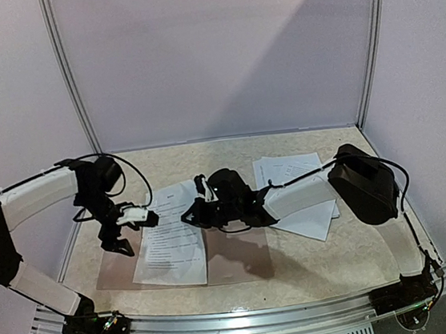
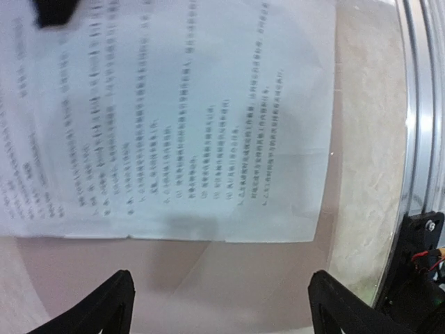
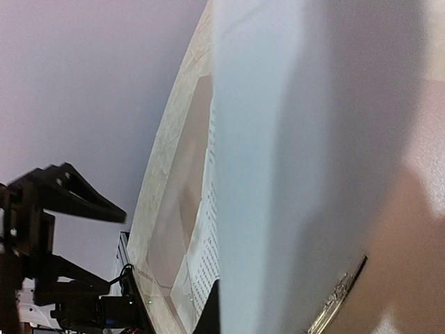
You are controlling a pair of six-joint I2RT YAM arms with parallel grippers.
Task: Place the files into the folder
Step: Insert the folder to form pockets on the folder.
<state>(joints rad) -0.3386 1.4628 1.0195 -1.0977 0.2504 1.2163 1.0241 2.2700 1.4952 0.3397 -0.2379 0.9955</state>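
Two arms: the left sits at 9 o'clock of the folder, and the right reaches in from 3 o'clock.
Left fingers: spread wide and holding nothing, they hang over the folder's 9 o'clock edge.
Right fingers: pinched shut on the sheet at its 1 o'clock edge, which curls upward.
Sheet: printed side up, it covers the folder's left half.
Folder: it lies open and flat at 8 o'clock on the tabletop, with its metal clip beside the raised sheet.
Remaining files: a loose stack at 2 o'clock of the folder, partly under the right arm.
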